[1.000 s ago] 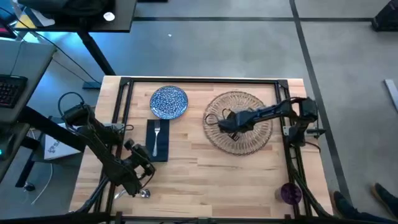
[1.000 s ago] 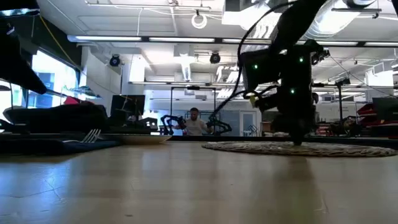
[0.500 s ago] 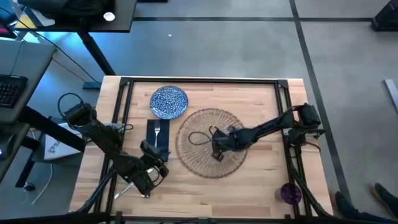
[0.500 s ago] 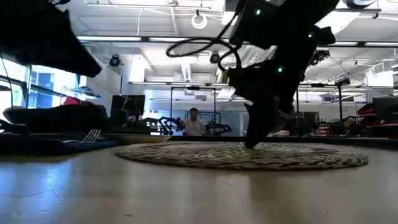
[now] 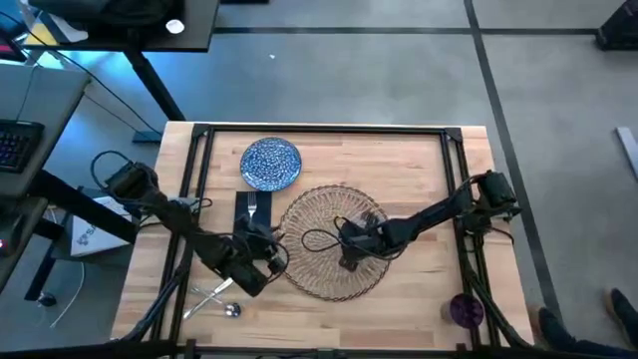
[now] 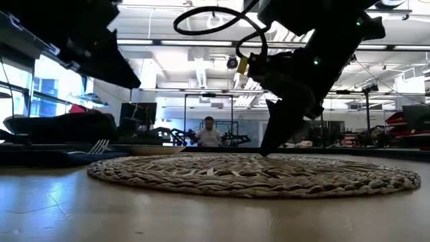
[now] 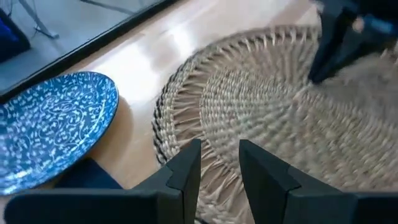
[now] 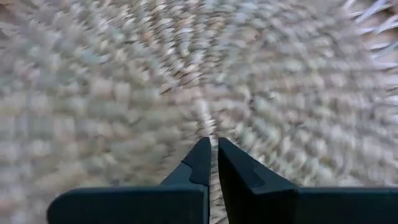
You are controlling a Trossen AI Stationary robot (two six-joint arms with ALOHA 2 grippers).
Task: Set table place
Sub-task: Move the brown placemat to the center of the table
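Right claw (image 5: 346, 251) closed, pressing mat (image 5: 329, 204) to drag it | left claw (image 7: 219, 163) slightly open beside mat edge | plate (image 5: 270, 163) at table's (image 5: 399, 289) far edge.

Grey concrete floor (image 5: 379, 70), dark desk (image 5: 120, 25) with keyboard (image 5: 15, 145), ceiling strip lights (image 6: 195, 42), seated person (image 6: 210, 133)

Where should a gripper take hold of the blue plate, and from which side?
Grip the blue plate at its raised rim on the near side facing the napkin, coming in low across the table; it lies flat, so only the edge offers a pinch.
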